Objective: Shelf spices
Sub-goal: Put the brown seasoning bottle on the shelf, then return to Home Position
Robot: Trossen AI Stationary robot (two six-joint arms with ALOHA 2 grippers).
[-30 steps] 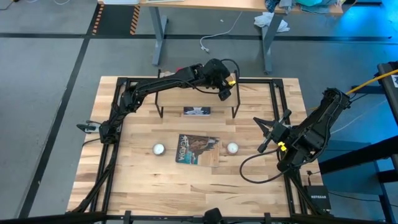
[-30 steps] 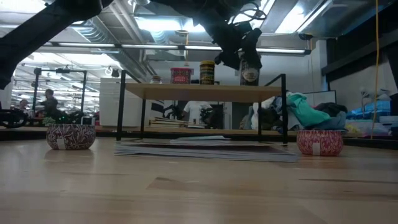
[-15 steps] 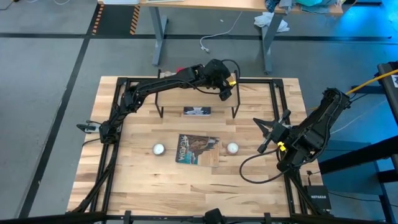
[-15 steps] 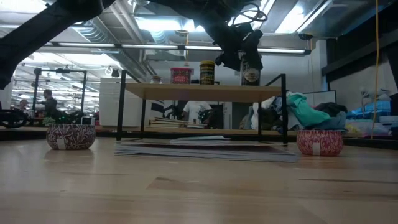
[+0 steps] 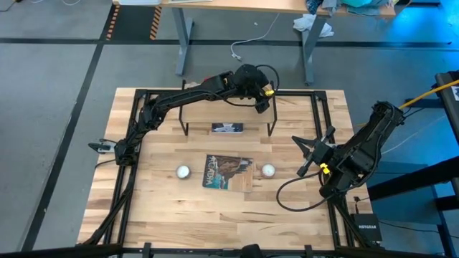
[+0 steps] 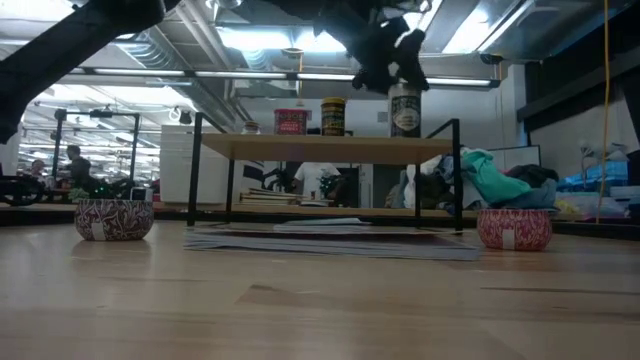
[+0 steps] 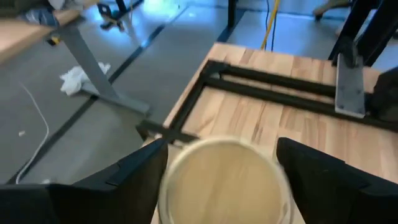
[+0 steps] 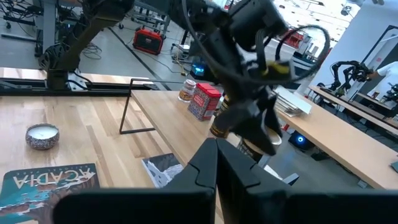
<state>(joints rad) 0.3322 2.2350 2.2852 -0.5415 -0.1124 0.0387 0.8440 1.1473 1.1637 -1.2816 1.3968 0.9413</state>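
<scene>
Left gripper (image 6: 392, 60) hung just above the wider tan jar (image 6: 404, 110), its fingers (image 7: 140, 171) spread apart on either side of the jar's pale lid with a gap showing, holding nothing. That jar stood upright on the shelf (image 6: 325, 147) at its right end. Along the same board stood the yellow dark-lidded jar (image 6: 333, 117) and the red square tin (image 6: 291, 121); the tiny brownish jar (image 6: 251, 128) was barely visible beside the tin, too small to make out well. From overhead the left arm covered most of the board, so the containers were hidden there. Under the shelf lay a small flat card, and in front of it the flat dark picture book (image 5: 229, 173) between two patterned candle tins. Right gripper (image 5: 303, 170) waited near the table's right edge, well apart from the shelf, fingers pressed together and empty.
</scene>
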